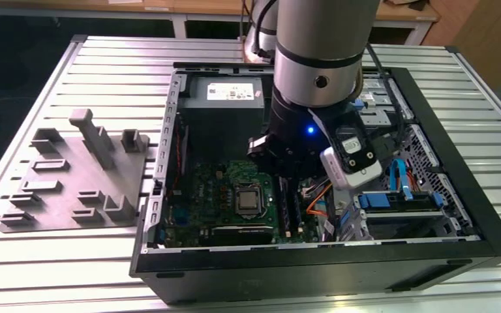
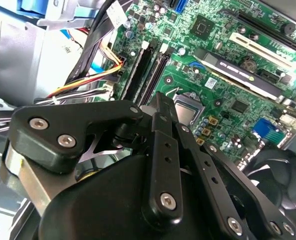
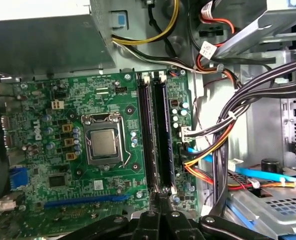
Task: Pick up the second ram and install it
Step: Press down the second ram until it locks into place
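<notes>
The robot arm (image 1: 318, 45) comes down steeply from the top of the exterior view, its thick grey tube ending in a black wrist with a small blue light and a white camera unit fixed on the side toward the exterior view's right. Below the wrist the black claw (image 1: 284, 171) points down. In both wrist views its two black fingers (image 3: 160, 220) (image 2: 160, 117) are pressed together at the tips with no gap between them.

Green motherboard (image 3: 53, 125), bare processor (image 3: 104, 144), two black slot rails (image 3: 155, 135) alongside.
</notes>
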